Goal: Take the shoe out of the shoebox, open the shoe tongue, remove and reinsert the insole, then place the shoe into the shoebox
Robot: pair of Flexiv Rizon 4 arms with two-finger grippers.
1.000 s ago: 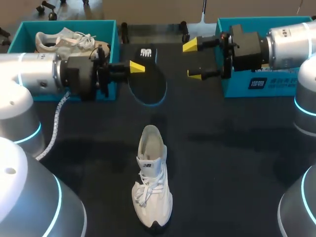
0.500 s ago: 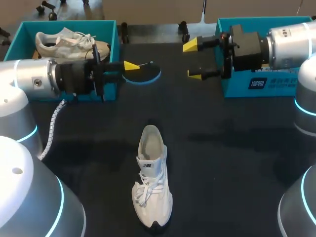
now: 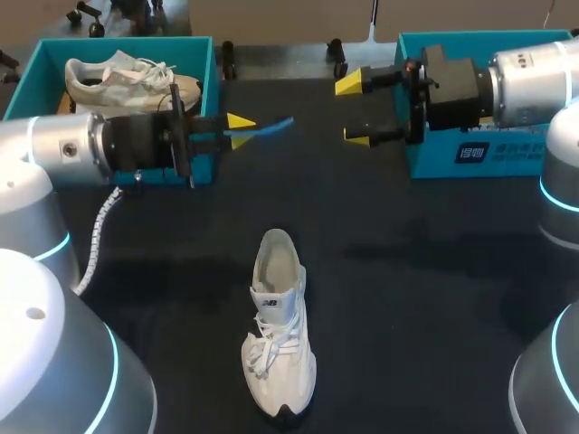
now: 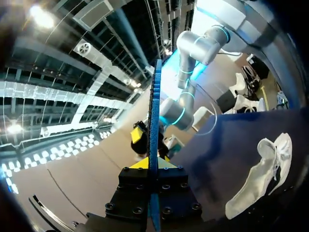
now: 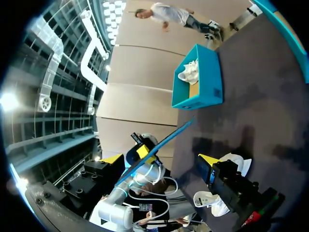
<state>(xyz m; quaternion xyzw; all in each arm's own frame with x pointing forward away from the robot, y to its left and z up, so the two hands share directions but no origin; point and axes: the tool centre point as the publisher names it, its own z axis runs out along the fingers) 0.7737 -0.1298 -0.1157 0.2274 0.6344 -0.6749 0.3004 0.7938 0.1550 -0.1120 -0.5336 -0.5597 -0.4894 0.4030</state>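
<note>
Left tool (image 3: 239, 130): clamped on the insole (image 3: 271, 127), which is held edge-on above the worktop (image 3: 407, 271), just beside the left box (image 3: 136, 41).
Right tool (image 3: 353, 110): fingers apart, facing the insole, in front of the right box (image 3: 434, 158).
Shoe (image 3: 279, 334): white, laced, upright on the worktop, well apart from both tools.
Second shoe (image 3: 118, 77): white, lying in the left box.

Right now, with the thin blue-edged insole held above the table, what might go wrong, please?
The left gripper pinches the thin blue-edged insole by one long side, so it may slip or twist. The white lace-up sneaker lies unheld, so pushing the insole in could shove it away.
</note>
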